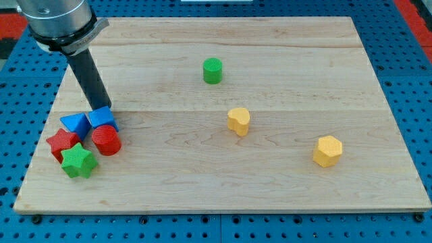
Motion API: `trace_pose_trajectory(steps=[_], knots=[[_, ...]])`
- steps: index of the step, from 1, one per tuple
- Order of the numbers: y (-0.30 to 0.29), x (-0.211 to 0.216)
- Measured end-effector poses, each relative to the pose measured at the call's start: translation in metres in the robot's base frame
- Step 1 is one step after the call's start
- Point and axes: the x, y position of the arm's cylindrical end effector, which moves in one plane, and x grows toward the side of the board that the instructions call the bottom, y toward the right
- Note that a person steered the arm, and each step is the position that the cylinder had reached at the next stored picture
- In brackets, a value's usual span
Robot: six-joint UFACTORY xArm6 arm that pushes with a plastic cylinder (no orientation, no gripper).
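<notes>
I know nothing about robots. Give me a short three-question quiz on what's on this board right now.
1. True or false: my tip is at the blue cube.
2. How many yellow blocks lie on the board?
3. Which block is nearest the view's top: A) green cylinder, B) green star, C) red cylinder?

Key: 1 true; 2 two, the yellow heart-like block and the yellow hexagon; 3 A.
</notes>
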Motion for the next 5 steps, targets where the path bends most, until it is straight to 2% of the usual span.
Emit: trace_pose_trajectory(steps=[1, 2, 3, 4, 5], knots=[[0.040, -0.064], [0.109, -0.115], [0.216, -0.118], [0.209, -0.055], [0.163, -0.036]])
